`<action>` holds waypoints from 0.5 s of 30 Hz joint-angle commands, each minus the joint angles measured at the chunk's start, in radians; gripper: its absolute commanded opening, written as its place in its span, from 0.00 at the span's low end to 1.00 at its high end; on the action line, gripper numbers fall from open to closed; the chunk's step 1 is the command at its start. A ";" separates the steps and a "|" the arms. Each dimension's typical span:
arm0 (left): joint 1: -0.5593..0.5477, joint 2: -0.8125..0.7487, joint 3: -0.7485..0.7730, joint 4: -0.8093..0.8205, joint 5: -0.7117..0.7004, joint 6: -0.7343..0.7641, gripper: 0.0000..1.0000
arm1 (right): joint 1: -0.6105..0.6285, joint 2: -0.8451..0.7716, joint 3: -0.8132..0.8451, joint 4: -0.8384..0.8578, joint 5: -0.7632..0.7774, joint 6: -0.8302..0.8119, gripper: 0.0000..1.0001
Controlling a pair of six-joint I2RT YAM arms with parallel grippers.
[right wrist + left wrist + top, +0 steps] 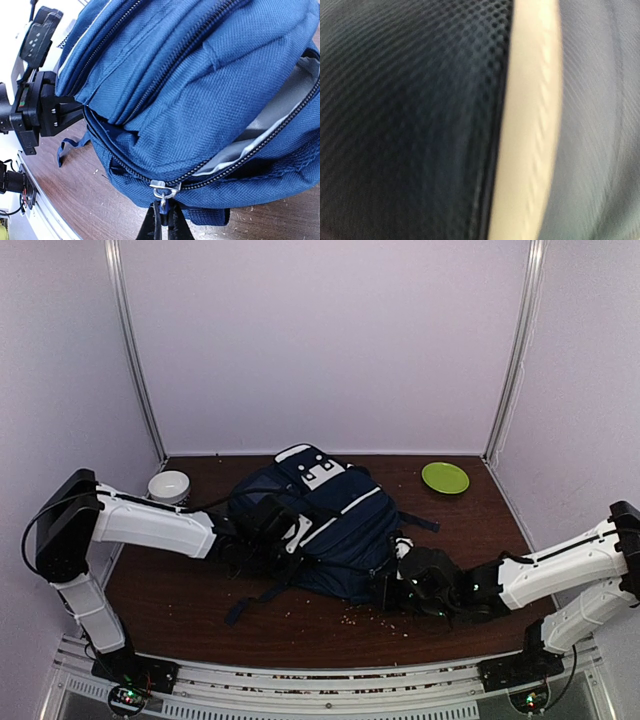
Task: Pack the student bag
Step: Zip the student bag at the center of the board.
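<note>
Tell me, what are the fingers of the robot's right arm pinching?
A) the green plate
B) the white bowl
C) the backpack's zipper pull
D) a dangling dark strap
C: the right wrist view shows the right fingers closed on the zipper pull, just below the metal slider on the student bag.

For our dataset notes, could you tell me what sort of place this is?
Probably a robot test booth: plain white wall panels on metal posts, two arms mounted at the edge of a brown table, and staged props: student bag, bowl, green plate.
</note>
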 commanded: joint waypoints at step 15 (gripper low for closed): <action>0.023 -0.466 -0.320 -0.049 -0.114 -0.107 0.56 | 0.015 0.108 0.152 0.004 -0.147 -0.097 0.00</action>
